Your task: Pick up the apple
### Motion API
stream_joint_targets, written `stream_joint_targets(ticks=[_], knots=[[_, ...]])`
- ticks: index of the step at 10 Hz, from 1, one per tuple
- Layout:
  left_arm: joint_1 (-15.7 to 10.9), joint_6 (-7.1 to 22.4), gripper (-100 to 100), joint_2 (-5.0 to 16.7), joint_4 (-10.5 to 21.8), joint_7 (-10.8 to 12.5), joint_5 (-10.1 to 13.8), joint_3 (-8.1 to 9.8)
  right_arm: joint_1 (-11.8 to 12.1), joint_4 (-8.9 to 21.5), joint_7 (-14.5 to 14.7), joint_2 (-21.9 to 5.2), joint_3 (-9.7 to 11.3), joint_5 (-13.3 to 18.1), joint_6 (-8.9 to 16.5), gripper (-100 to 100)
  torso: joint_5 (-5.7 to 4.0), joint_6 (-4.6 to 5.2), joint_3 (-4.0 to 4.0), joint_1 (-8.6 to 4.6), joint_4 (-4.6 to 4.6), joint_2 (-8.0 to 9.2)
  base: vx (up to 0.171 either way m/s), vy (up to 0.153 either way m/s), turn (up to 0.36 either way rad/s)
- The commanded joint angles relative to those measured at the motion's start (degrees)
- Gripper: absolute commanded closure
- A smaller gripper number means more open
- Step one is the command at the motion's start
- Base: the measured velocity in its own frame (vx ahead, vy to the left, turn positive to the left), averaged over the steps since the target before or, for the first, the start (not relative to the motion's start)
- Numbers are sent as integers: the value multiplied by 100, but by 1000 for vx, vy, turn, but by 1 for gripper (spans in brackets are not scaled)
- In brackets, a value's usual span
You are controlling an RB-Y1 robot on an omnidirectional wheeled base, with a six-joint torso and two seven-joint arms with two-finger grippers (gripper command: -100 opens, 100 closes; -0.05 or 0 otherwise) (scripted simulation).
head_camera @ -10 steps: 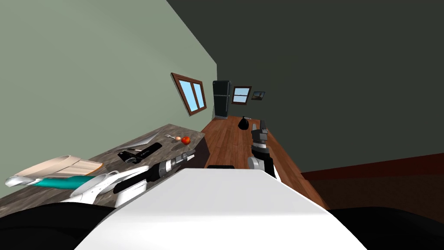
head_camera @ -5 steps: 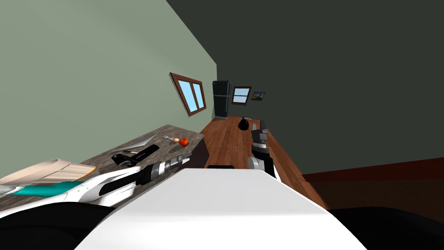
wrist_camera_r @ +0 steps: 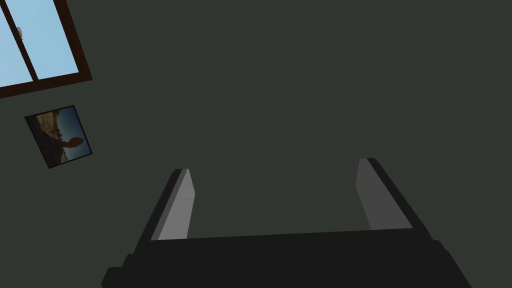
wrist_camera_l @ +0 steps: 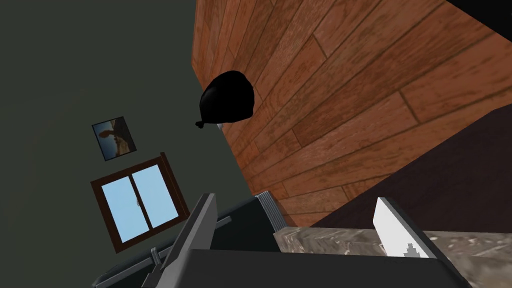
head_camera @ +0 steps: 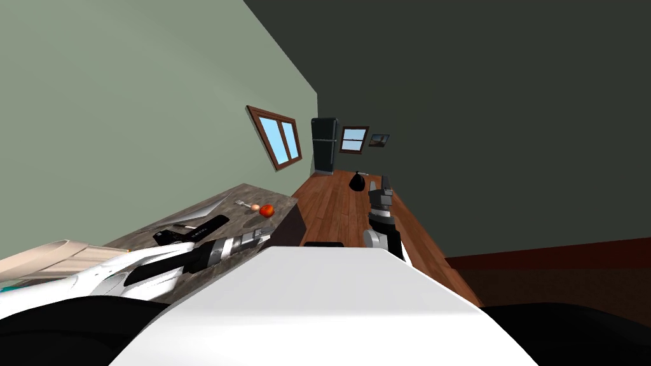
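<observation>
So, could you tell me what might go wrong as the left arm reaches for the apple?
1. The apple lies near the far corner of the counter; a nudge could roll it off onto the floor.
2. The egg lies right beside it, so the open left gripper might knock that instead.
3. The left wrist view looks past the counter's corner at the floor, so the gripper probably needs re-aiming first.

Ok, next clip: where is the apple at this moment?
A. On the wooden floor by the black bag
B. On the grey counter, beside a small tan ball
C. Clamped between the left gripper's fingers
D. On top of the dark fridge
B: the red apple lies on the mottled grey counter next to a small tan ball, while the left gripper is short of it, fingers open and holding nothing.
</observation>
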Motion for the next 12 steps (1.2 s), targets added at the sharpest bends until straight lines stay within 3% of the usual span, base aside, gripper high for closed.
stream_joint_targets(ticks=[1, 2, 3, 8, 9, 10, 11, 12], knots=[[17, -24, -100, 286, 16, 24, 61, -62, 0, 0, 0, 0, 0, 0, 0, 0, 0, 0, 0, 0, 0, 0, 59, -12, 1], [32, -71, -100, 462, 79, 87, 163, -187, 0, 0, 0, 0, 0, 0, 0, 0, 0, 0, 0, 0, 0, 1, 82, -2, -2], [32, -71, -100, 645, 79, 87, 163, -187, 0, 0, 0, 0, 0, 0, 0, 0, 1, 0, -3, 4, -1, -6, 70, -7, 0], [57, -176, -100, 1517, 263, 256, 442, -511, 0, 0, 0, 0, 0, 0, 0, 0, 1, 0, 0, 0, 0, 2, 65, -11, 2], [57, -176, -100, 1601, 263, 256, 442, -511, 0, 0, 0, 0, 0, 0, 0, 0, 0, 0, -1, -1, 0, -2, 68, -8, 4], [61, -196, -100, 1846, 324, 304, 522, -602, 0, 0, 0, 0, 0, 0, 0, 0, 1, 0, -2, 0, -1, -2, 76, 10, 8], [61, -196, -100, 1864, 324, 304, 522, -602, 0, 0, 0, 0, 0, 0, 0, 0, 2, 0, -3, 7, -1, -5, 62, 5, 1], [63, -208, -100, 2081, 384, 347, 597, -685, 0, 0, 0, 0, 0, 0, 0, 0, 3, 0, -1, 6, -1, -1, 84, -12, 8]])
